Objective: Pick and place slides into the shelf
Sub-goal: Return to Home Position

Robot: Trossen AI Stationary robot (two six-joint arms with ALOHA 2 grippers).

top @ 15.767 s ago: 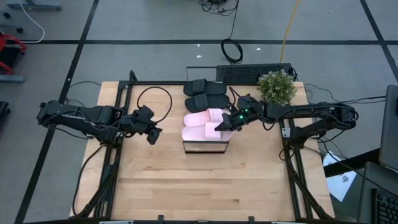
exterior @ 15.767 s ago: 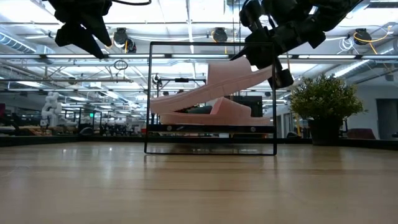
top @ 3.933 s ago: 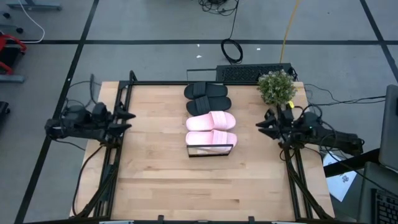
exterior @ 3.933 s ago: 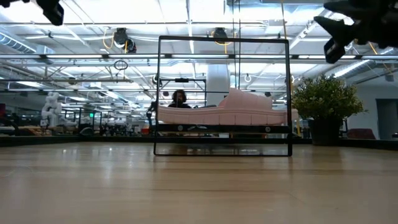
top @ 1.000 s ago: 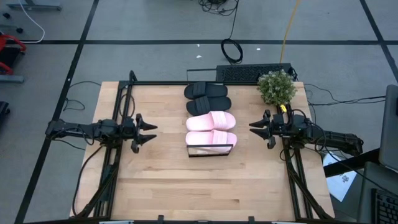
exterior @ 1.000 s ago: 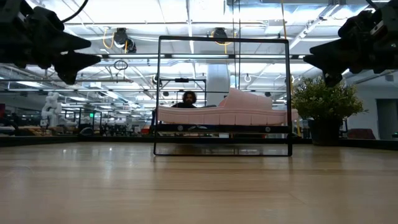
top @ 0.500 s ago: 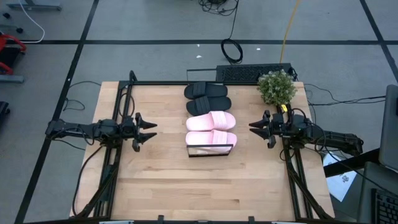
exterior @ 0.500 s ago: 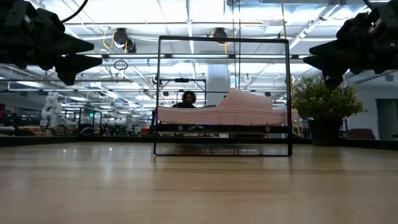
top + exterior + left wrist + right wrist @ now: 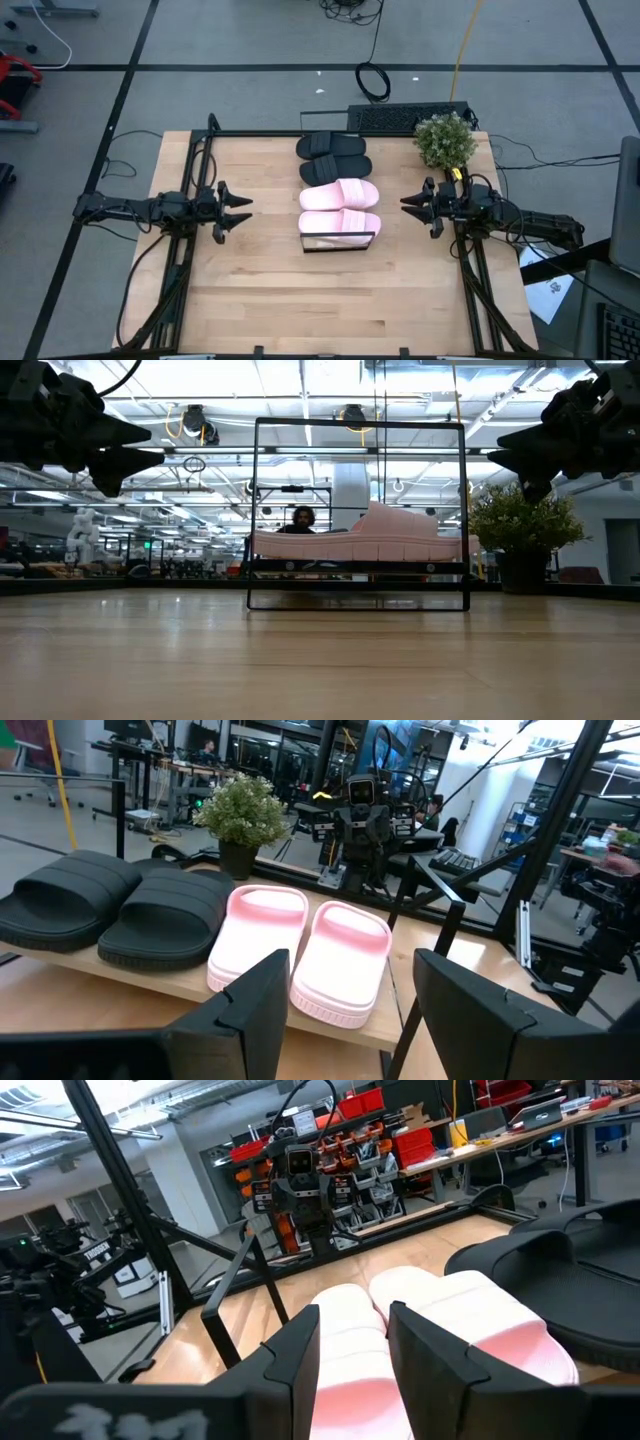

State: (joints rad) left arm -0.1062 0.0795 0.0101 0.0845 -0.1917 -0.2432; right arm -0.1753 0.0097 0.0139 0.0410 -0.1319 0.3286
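Two black slides [image 9: 333, 156] and two light pink slides [image 9: 339, 208] lie side by side, soles down, on the shelf [image 9: 338, 241], a narrow plank running from the table's far edge toward its middle. A thin black frame [image 9: 357, 510] stands at the shelf's near end. My left gripper [image 9: 243, 211] hovers open at the table's left side, pointing level at the pink slides [image 9: 300, 955]. My right gripper [image 9: 408, 205] hovers at the right side, open by a narrower gap, facing the pink slides [image 9: 470, 1320]. Nothing is between either pair of fingers.
A potted plant [image 9: 445, 140] stands at the table's far right corner, and a keyboard [image 9: 405, 118] lies beyond the far edge. Black rails [image 9: 190, 250] run along both sides of the table. A person [image 9: 300, 520] shows in the room behind the shelf. Bare wood lies nearer than the shelf.
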